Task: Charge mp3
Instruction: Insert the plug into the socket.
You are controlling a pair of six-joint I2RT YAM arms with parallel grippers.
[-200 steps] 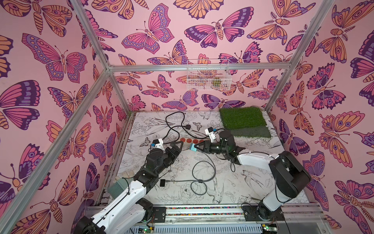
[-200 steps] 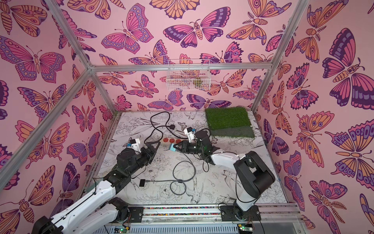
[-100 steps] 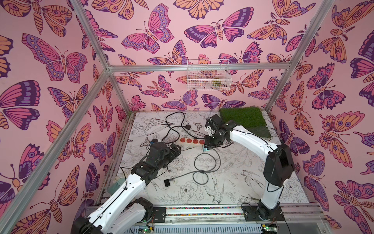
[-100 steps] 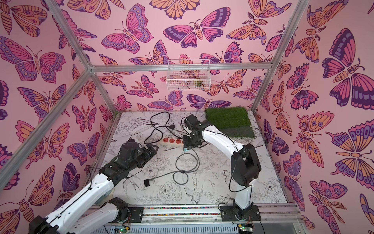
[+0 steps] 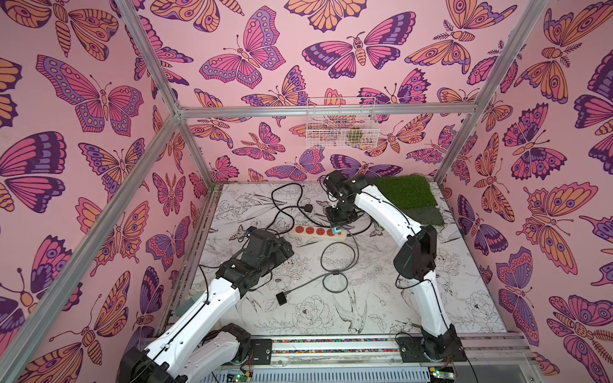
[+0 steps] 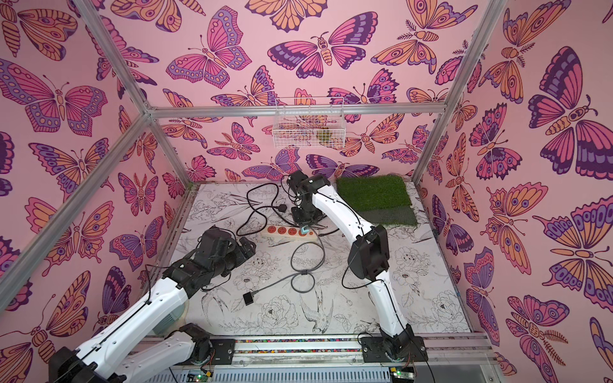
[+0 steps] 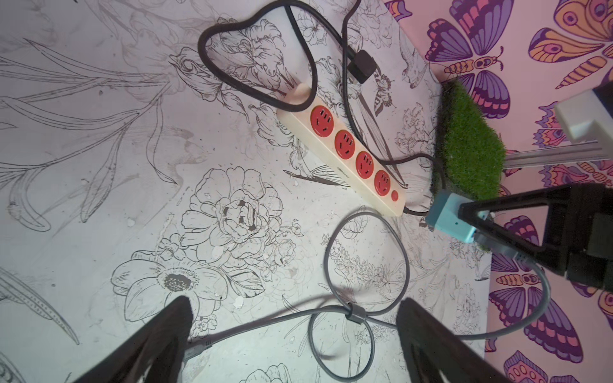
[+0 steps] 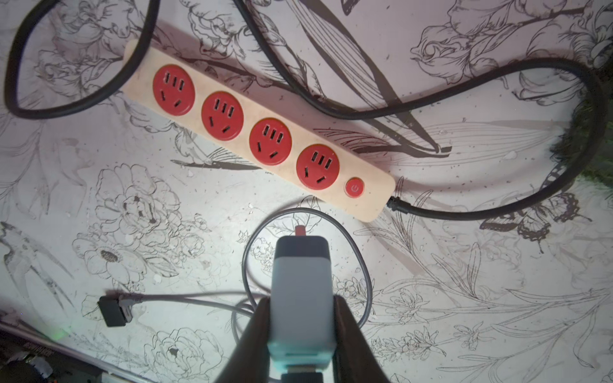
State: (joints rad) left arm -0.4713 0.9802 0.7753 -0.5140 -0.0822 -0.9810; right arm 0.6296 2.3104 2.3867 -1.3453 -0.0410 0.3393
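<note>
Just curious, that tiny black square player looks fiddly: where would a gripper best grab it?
Probably from straight above, pinching two opposite thin edges of the mp3: it lies flat on the table, so only edges offer purchase. Avoid the side where the grey cable plugs in.

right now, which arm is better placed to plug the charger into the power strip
Right. The right gripper is shut on the teal charger adapter, close by the power strip's switch end. The left gripper is open, empty and set back from the strip.
</note>
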